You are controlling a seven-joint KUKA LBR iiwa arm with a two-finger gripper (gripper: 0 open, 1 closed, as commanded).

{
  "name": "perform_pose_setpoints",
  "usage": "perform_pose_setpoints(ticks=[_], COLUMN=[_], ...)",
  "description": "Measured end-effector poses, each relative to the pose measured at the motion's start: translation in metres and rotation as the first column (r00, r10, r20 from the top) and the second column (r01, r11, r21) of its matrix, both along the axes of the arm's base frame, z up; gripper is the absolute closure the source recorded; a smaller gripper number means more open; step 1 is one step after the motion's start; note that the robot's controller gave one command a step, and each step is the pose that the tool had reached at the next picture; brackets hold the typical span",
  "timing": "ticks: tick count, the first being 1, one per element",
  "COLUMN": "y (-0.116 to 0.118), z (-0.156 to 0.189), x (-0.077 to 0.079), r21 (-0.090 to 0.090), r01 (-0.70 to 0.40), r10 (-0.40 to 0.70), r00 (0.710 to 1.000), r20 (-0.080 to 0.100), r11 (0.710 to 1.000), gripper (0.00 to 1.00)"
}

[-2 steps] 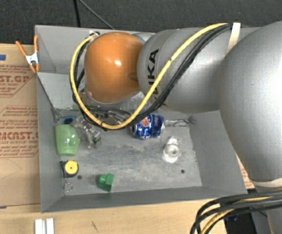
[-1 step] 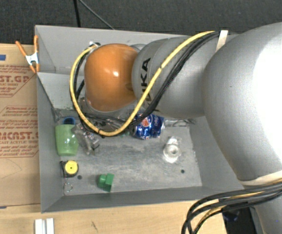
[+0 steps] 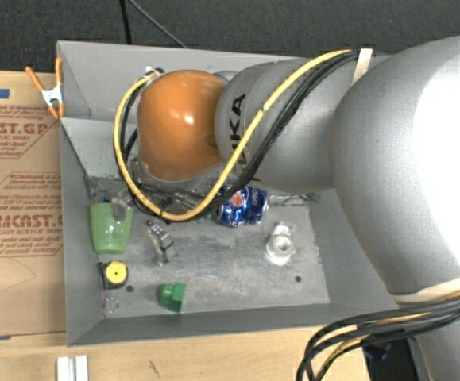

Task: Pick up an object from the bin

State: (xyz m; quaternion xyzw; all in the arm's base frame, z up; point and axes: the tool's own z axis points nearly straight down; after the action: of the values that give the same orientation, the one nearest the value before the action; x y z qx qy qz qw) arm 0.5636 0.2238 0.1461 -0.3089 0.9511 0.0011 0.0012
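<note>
The orange cover on the wrist is seen low over the back-left part of the bin. The arm and its cables are laid across the bin's right half. The hand is largely buried under that cover, so whether it is apart or together cannot be told, and nothing is seen held in it.

No one thing can be marked as the target. Nearest the hand lie three. A pale green cup is found just to the front-left, against the left wall. A small clip is found just in front of the hand. A blue Pepsi can lies to the right, partly under the cables.

The cup is judged to be light, thin plastic, perhaps a cup on its side, though its shape is poorly seen. It would best be taken across its narrow body, since the smooth wall may slip and the bin wall crowds one side. The clip is judged stiff, light and thin, and a hold across its middle is advised. The can looks to be thin metal, fairly stiff, so it should be gripped gently at its bulk.

Further forward, well apart from one another, are a silver fitting, a yellow disc and a green block.

The floor is bare, scuffed grey metal, flat and hard, with sloped walls. Open room is left in the middle and front. The bin is carried on a wooden tabletop.
</note>
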Motion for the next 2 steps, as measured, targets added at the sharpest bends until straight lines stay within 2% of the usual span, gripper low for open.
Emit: perform_pose_setpoints(ticks=[1, 2], y=[0.013, 0.018], z=[-0.051, -0.057], x=[0.021, -0.003], r21=[0.013, 0.02], r01=[0.032, 0.273], r10=[-0.032, -0.273], r00=[0.999, 0.962], r20=[0.021, 0.019], r11=[0.999, 0.962], gripper=[0.0, 0.0])
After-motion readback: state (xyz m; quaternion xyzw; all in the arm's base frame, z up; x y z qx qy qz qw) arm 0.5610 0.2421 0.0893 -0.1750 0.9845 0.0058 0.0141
